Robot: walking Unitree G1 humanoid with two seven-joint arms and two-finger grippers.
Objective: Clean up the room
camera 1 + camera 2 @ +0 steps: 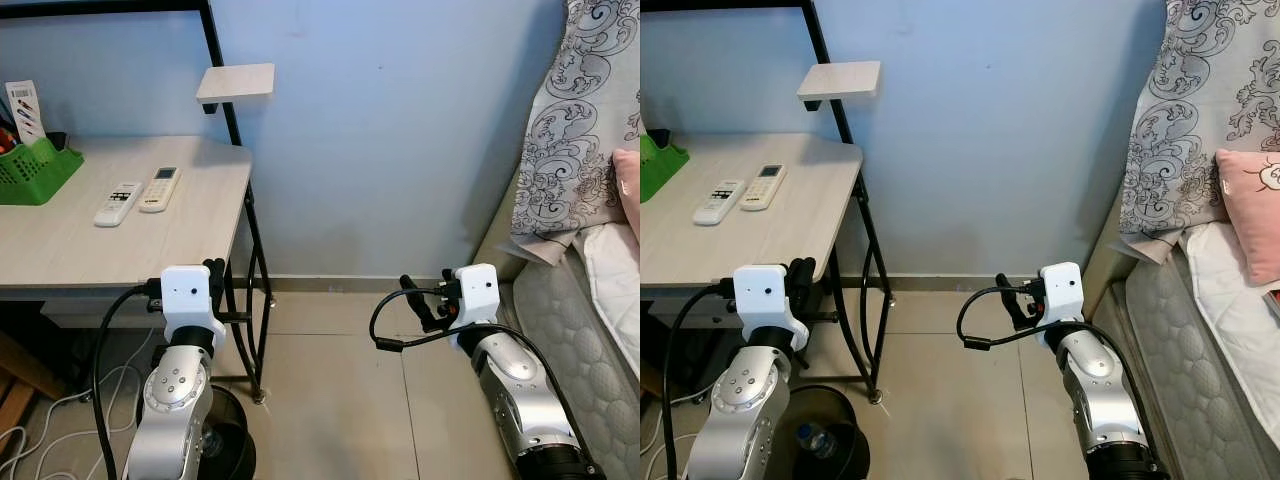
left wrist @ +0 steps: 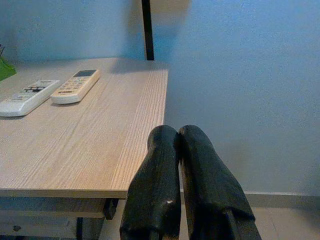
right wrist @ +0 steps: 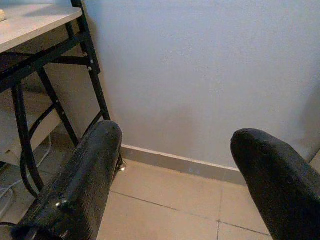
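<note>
Remotes were the nearest loose things to be tidied: two white plastic remote controls, a longer one (image 1: pixel 118 203) and a shorter one with a small display (image 1: pixel 160 188), were seen lying side by side, touching or nearly so, on the pale wood-grain counter (image 1: pixel 150 245), about midway between its front and back edges and short of its right edge. A green plastic basket (image 1: pixel 35 170) stood toward the back left corner of the counter, well apart from them.

From the left end effector (image 1: pixel 214 268), held at the counter's front right corner with its two black fingers (image 2: pixel 165 165) pressed together, the remotes lay ahead and to the left. Their long axes ran from front to back, leaning slightly rightward toward the back edge. The right end effector (image 1: pixel 413 294) was held over the tiled floor (image 1: pixel 340 380), between the counter and the bed (image 1: pixel 575 330), its fingers spread apart and holding nothing.

The left arm was judged the nearer by far; a reach forward and leftward over the front edge would be needed, with the fingers opened first and set across a remote's narrow width.
</note>
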